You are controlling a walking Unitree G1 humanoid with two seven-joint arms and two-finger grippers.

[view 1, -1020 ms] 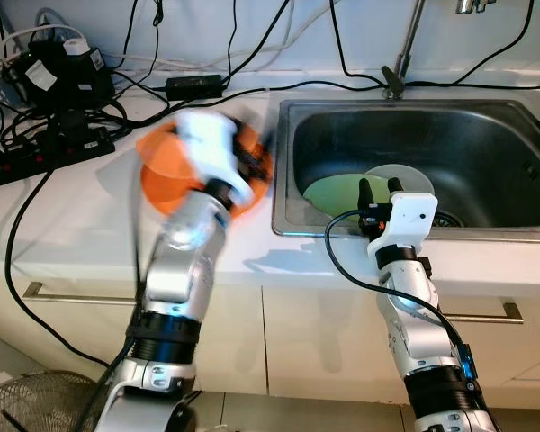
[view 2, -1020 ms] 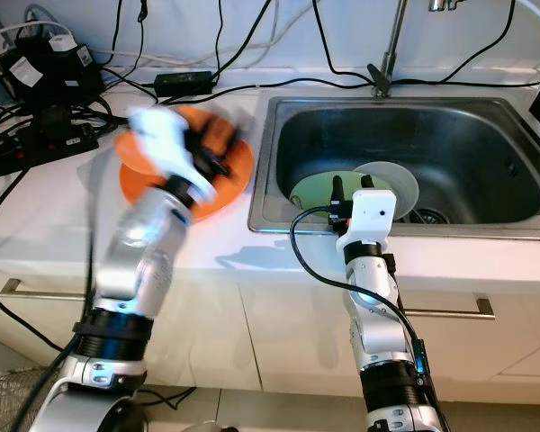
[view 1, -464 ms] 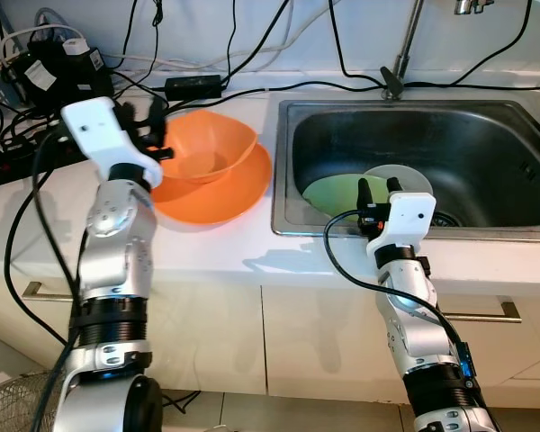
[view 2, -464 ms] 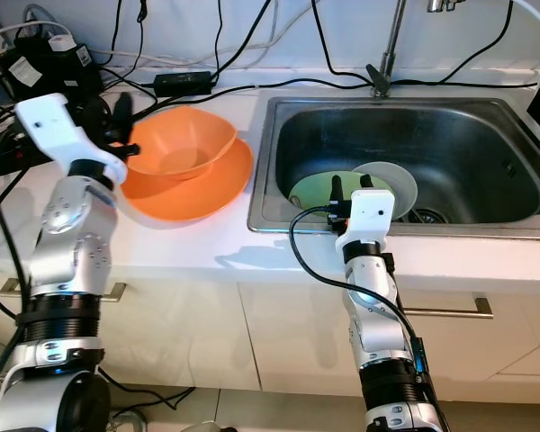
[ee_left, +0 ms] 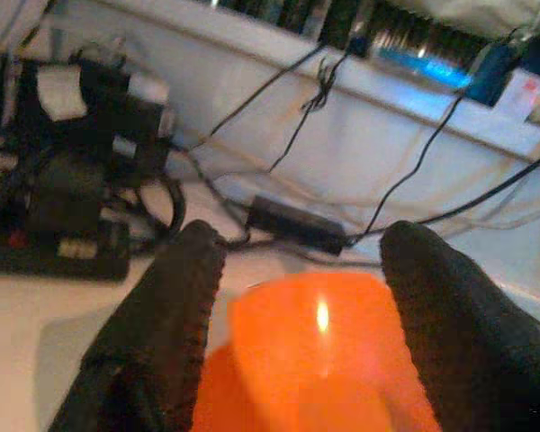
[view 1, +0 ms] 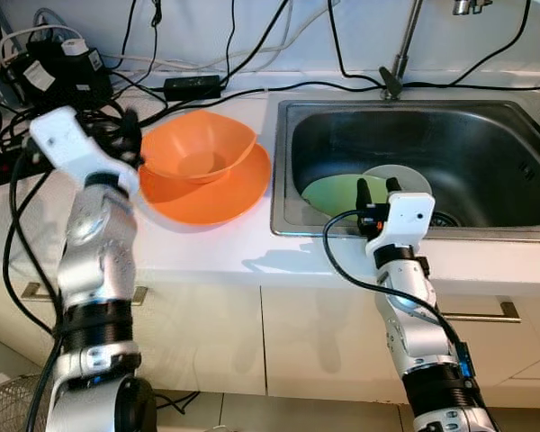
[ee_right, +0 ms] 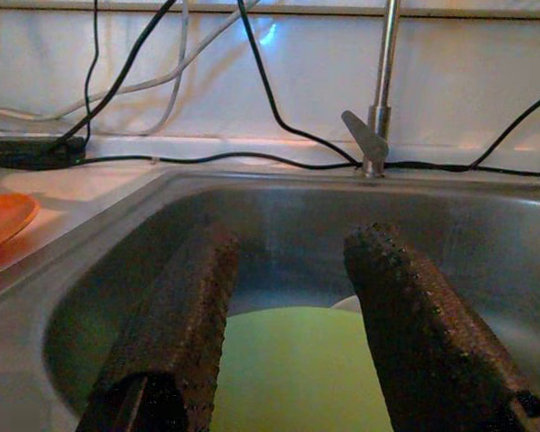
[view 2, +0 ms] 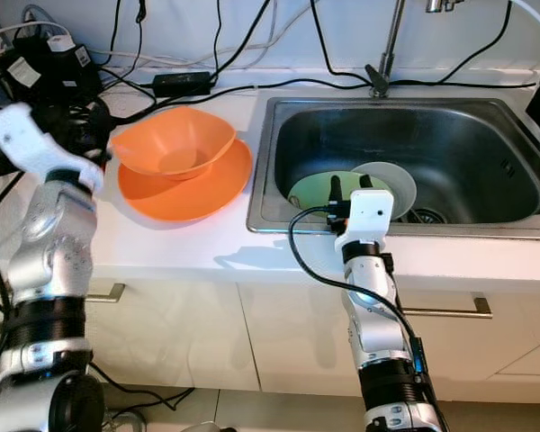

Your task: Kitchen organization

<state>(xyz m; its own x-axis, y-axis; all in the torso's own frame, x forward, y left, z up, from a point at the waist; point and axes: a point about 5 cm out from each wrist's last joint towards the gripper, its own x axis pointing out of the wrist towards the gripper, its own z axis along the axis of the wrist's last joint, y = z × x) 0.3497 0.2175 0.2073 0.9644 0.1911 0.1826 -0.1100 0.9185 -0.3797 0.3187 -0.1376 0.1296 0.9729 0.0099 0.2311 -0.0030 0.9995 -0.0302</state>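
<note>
- Orange bowl (view 1: pixel 198 148) sits nested on the orange plate (view 1: pixel 218 193), left of the sink (view 1: pixel 283 171); left gripper (ee_left: pixel 292 297) spread empty beside it.
- Green plate (view 1: pixel 335 192) and probably a grey one wait in the sink; right gripper (ee_right: pixel 288 324) gapes above them.

Sink (view 1: pixel 486 135) brushed steel; orange bowl (view 1: pixel 198 148) glossy plastic; countertop (view 1: pixel 207 252) smooth white.

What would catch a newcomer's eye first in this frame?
The orange bowl nested in an orange plate on the white counter, with the left gripper open just beside it. Next, the steel sink holding a green plate, the right gripper open at its front edge.
</note>
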